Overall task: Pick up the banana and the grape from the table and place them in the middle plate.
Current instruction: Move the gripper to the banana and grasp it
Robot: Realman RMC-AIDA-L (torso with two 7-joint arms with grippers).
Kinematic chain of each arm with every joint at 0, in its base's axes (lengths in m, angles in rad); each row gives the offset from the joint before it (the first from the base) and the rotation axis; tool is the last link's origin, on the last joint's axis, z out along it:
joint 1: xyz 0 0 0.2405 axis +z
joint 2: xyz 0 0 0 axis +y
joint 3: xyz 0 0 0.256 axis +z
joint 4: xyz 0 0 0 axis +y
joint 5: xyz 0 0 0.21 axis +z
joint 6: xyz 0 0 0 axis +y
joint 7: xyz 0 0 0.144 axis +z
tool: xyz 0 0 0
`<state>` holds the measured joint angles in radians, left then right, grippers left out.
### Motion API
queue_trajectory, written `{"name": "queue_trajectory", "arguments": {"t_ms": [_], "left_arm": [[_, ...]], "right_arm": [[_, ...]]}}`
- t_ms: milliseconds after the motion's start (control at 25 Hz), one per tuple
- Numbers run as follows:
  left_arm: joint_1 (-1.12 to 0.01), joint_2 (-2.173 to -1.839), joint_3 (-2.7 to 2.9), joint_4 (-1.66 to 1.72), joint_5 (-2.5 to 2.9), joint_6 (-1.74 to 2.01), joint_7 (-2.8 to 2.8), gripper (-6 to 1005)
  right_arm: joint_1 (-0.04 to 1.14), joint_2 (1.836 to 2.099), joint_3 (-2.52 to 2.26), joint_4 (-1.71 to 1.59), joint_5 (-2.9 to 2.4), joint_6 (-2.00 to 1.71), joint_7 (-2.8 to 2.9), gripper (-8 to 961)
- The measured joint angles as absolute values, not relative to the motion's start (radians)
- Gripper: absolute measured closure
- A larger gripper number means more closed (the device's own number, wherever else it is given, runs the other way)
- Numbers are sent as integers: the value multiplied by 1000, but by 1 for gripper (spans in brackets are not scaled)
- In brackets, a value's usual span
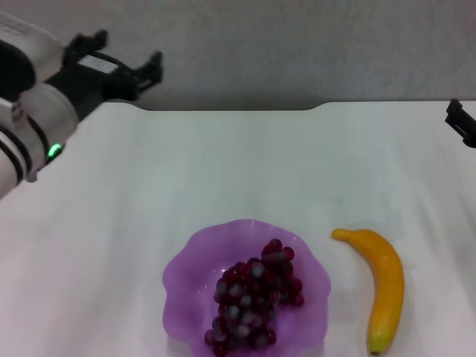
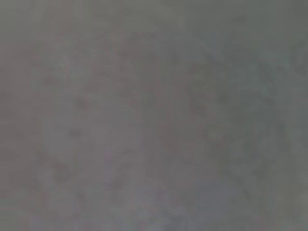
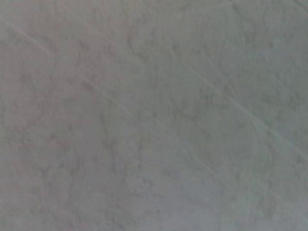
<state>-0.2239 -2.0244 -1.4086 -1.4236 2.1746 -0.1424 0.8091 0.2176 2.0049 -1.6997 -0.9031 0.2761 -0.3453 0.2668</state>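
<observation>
The grape bunch (image 1: 253,301) lies inside the purple scalloped plate (image 1: 186,279) at the near middle of the white table (image 1: 238,171). The banana (image 1: 383,286) lies on the table just right of the plate, apart from it, greenish tip toward me. My left gripper (image 1: 126,50) is raised at the far left beyond the table's far edge, open and empty. Only a black bit of my right gripper (image 1: 461,123) shows at the right edge of the head view, far from the banana. Both wrist views show only a blank grey surface.
A grey wall runs behind the table's notched far edge (image 1: 230,109). Nothing else stands on the table.
</observation>
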Motion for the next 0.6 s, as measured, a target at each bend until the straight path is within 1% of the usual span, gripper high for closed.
{"name": "queue_trajectory", "arguments": {"t_ms": [160,240,440,600], "left_arm": [[-250,-2020,-1436,-1333,2092,-57,818,103],[-263,-2012,-1444,-1298,2055,-36,818,104],[-278,-1993,-1448,-1262,2009,-2,813,105],[-286,-1988,-1465,-1241,1988,18,811,107]], "right_arm": [[218,2006,-1700,-908,276,-345,267,90],[218,2008,-1700,-909,277,-345,267,90],[218,2009,-1696,-910,282,-354,269,90],[215,2011,-1689,-910,284,-355,272,90]]}}
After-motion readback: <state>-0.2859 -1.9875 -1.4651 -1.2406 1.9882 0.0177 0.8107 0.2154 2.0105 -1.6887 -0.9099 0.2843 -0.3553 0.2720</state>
